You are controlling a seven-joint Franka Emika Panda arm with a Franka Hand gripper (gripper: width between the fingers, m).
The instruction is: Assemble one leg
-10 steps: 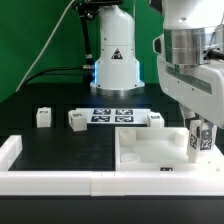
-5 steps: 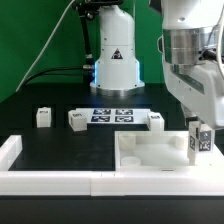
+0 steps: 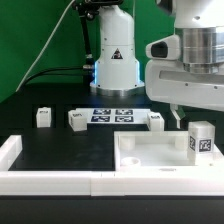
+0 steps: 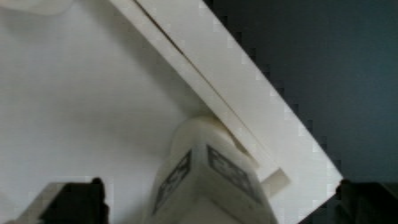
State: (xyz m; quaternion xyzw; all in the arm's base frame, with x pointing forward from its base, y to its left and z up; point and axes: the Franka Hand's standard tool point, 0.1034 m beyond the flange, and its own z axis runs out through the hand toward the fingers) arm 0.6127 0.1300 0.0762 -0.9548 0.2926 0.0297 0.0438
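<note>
A white leg (image 3: 201,140) with a marker tag stands upright on the near right corner of the large white panel (image 3: 145,150). My gripper (image 3: 192,112) hangs just above it, open, not touching it. In the wrist view the leg (image 4: 217,180) sits between my two dark fingers (image 4: 71,203), with a gap on each side. Three more legs stand on the black table in the exterior view: one (image 3: 42,117) at the left, one (image 3: 77,119) beside it, and one (image 3: 156,120) behind the panel.
The marker board (image 3: 112,115) lies flat behind the legs. White border rails run along the front (image 3: 60,183) and the exterior view's left (image 3: 8,150). The robot base (image 3: 115,60) stands at the back.
My gripper has let go of the leg. The leg stays standing on the panel's corner.
</note>
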